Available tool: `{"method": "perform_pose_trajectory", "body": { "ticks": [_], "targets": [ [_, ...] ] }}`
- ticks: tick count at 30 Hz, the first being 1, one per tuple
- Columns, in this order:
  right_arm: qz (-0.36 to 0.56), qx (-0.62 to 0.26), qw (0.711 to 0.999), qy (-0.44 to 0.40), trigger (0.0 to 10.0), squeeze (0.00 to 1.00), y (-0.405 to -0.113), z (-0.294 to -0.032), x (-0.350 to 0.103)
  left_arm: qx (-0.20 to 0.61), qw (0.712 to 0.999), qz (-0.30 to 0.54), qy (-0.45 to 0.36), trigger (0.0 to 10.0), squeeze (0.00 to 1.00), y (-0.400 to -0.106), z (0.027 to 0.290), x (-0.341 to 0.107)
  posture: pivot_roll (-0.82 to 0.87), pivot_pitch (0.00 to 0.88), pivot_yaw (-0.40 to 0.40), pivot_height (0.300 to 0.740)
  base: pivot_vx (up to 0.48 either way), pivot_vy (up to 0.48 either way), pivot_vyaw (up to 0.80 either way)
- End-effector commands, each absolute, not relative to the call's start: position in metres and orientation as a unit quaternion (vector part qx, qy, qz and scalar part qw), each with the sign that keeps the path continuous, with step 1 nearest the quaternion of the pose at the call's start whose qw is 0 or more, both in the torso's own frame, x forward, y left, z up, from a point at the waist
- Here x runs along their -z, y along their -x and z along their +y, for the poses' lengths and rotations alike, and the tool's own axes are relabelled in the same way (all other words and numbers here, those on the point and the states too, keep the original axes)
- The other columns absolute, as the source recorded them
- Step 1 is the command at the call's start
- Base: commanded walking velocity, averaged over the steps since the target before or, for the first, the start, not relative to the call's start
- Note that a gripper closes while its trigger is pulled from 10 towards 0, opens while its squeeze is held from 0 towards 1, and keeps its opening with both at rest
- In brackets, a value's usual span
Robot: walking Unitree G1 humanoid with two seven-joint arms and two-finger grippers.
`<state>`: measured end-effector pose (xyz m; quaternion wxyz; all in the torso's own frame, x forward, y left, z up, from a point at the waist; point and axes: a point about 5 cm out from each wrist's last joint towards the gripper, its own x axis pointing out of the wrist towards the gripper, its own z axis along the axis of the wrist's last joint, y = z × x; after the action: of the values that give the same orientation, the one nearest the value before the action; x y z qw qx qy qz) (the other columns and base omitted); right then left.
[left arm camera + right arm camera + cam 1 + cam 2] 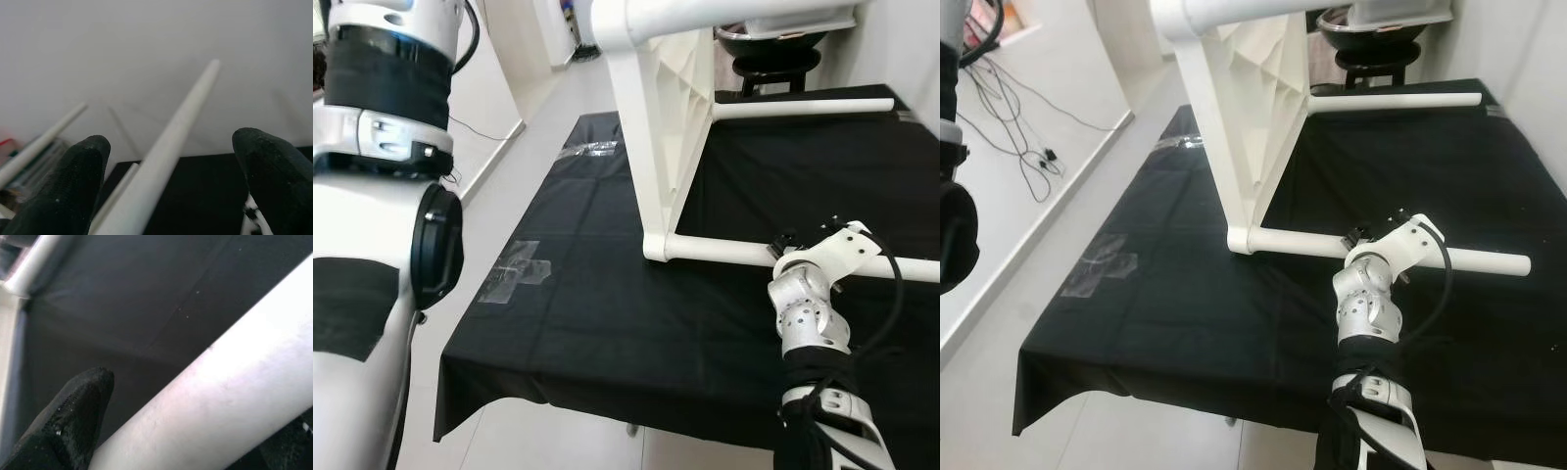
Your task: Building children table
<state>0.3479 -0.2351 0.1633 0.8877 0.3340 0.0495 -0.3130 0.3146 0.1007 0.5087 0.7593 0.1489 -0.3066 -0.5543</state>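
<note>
White plastic children's table: tipped on its side on the black cloth near the cloth's middle, top panel standing upright. Lower front leg: lying along the cloth toward its right edge. Rear leg: lying near the far edge.

Right gripper: at the lower front leg, fingers set on either side of the tube and close against it; firm grip cannot be confirmed.

Left gripper: raised, fingers spread wide apart, an upper white leg running between them without contact.

Clear tape patches: stuck on the cloth near its left edge.
</note>
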Motion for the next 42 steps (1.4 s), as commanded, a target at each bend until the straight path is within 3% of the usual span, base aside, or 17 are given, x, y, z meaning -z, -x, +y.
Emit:
{"method": "perform_pose_trajectory", "body": {
  "ticks": [1,5,9,14,20,26,27,28,29,36,37,38,41,42],
  "targets": [
    [0.130,0.331,0.861,-0.363,10.0,1.00,-0.330,-0.234,-0.121,0.556,0.757,-0.308,-0.150,10.0,0.00,-0.312,0.112,-0.509,-0.06,0.126,0.154,0.740,0.000,0.000,0.00],
    [0.082,0.292,0.864,-0.401,10.0,1.00,-0.317,-0.232,-0.135,0.564,0.752,-0.305,-0.152,10.0,0.00,-0.312,0.113,-0.504,-0.07,0.129,0.149,0.740,0.000,0.000,0.00],
    [0.021,0.219,0.856,-0.468,10.0,1.00,-0.285,-0.221,-0.146,0.571,0.748,-0.302,-0.155,10.0,0.00,-0.312,0.113,-0.501,-0.09,0.139,0.149,0.740,0.000,0.000,0.00],
    [-0.005,0.115,0.824,-0.555,10.0,1.00,-0.238,-0.203,-0.152,0.582,0.741,-0.298,-0.155,10.0,0.00,-0.310,0.111,-0.495,-0.10,0.150,0.147,0.740,0.000,0.000,0.00],
    [0.018,0.015,0.834,-0.551,10.0,1.00,-0.201,-0.189,-0.156,0.584,0.738,-0.302,-0.153,10.0,0.00,-0.308,0.111,-0.493,-0.12,0.156,0.145,0.740,0.000,0.000,0.00],
    [0.004,-0.065,0.860,-0.507,10.0,1.00,-0.200,-0.181,-0.171,0.600,0.728,-0.306,-0.132,10.0,0.00,-0.300,0.120,-0.491,-0.13,0.151,0.147,0.740,0.000,0.000,0.00],
    [0.002,-0.075,0.892,-0.445,10.0,0.94,-0.214,-0.178,-0.176,0.610,0.721,-0.304,-0.125,10.0,0.00,-0.295,0.125,-0.486,-0.13,0.146,0.144,0.740,0.000,0.000,0.00],
    [-0.007,-0.079,0.921,-0.380,10.0,0.04,-0.228,-0.176,-0.181,0.619,0.718,-0.297,-0.115,10.0,0.00,-0.290,0.130,-0.476,-0.12,0.138,0.142,0.740,0.000,0.000,0.00],
    [-0.014,-0.080,0.938,-0.336,10.0,0.04,-0.237,-0.175,-0.185,0.625,0.716,-0.291,-0.109,10.0,0.00,-0.287,0.133,-0.469,-0.12,0.135,0.140,0.740,0.000,0.000,0.00],
    [-0.047,-0.053,0.961,-0.266,10.0,0.00,-0.263,-0.178,-0.202,0.598,0.744,-0.290,-0.065,10.0,0.00,-0.280,0.145,-0.441,-0.11,0.115,0.123,0.740,0.000,0.000,0.00],
    [-0.058,-0.052,0.964,-0.253,10.0,0.00,-0.269,-0.178,-0.206,0.577,0.761,-0.293,-0.040,10.0,0.00,-0.279,0.150,-0.431,-0.10,0.105,0.119,0.740,0.000,0.000,0.00],
    [-0.063,-0.036,0.974,-0.215,10.0,0.00,-0.280,-0.178,-0.209,0.517,0.805,-0.290,-0.001,10.0,0.00,-0.283,0.160,-0.407,-0.10,0.096,0.108,0.740,0.000,0.000,0.00],
    [-0.064,-0.032,0.976,-0.206,10.0,0.00,-0.282,-0.178,-0.209,0.502,0.816,-0.287,0.008,10.0,0.00,-0.284,0.162,-0.401,-0.10,0.096,0.108,0.740,0.000,0.000,0.00],
    [-0.065,-0.025,0.979,-0.190,10.0,0.00,-0.287,-0.179,-0.209,0.477,0.836,-0.271,0.030,10.0,0.00,-0.287,0.164,-0.381,-0.09,0.085,0.095,0.740,0.000,0.000,0.00]
  ]
}}
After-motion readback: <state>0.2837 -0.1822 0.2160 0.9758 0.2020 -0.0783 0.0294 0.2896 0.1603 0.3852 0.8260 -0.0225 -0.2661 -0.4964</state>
